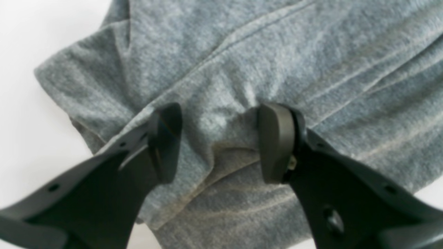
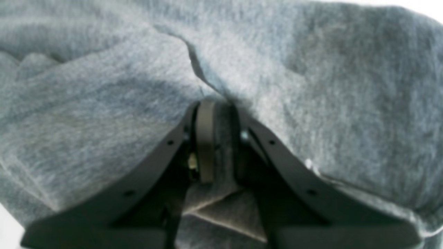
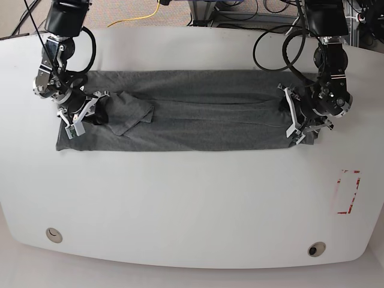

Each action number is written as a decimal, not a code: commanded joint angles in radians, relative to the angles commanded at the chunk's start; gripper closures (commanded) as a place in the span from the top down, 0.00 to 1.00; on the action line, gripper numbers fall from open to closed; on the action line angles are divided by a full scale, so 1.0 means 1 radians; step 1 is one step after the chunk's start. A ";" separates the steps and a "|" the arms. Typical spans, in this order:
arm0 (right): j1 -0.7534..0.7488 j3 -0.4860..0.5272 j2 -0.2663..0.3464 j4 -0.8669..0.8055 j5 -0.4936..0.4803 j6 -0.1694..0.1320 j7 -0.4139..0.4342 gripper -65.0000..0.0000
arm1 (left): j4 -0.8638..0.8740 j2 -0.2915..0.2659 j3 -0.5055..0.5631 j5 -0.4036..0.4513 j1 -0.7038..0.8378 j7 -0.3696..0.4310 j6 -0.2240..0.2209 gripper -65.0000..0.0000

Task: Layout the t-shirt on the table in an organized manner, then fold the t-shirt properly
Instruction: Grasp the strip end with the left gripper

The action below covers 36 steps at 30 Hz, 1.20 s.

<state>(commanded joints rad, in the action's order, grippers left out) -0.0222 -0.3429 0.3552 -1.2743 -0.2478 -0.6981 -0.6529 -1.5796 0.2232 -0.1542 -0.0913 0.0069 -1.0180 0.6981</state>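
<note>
Lying as a long band across the far half of the table (image 3: 192, 204), the t-shirt (image 3: 198, 114) has one arm per end: right gripper (image 2: 214, 138) pinches cloth, left gripper (image 1: 219, 141) sits spread w/ fabric between its fingers.

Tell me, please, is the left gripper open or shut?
Open: the left gripper has its jaws spread apart over the t-shirt, with bare cloth between them.
</note>
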 joint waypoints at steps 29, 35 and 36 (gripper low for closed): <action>-0.006 0.008 -0.003 -0.046 0.002 0.000 -0.006 0.12 | 0.040 0.072 -0.503 -0.594 -0.043 -0.273 0.000 0.74; -0.006 0.008 -0.003 -0.046 0.002 0.000 -0.006 0.12 | 0.226 0.126 -0.531 -0.698 -0.043 -0.267 0.000 0.77; -0.006 0.008 -0.003 -0.046 0.002 0.000 -0.006 0.12 | 0.241 0.129 -0.531 -0.706 -0.043 -0.265 0.000 0.77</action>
<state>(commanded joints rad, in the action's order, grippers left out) -0.0284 -0.3353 0.3521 -1.3203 -0.2463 -0.6981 -0.6590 -1.3387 0.3521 -0.6851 -0.7971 -0.0361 -1.2835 0.6981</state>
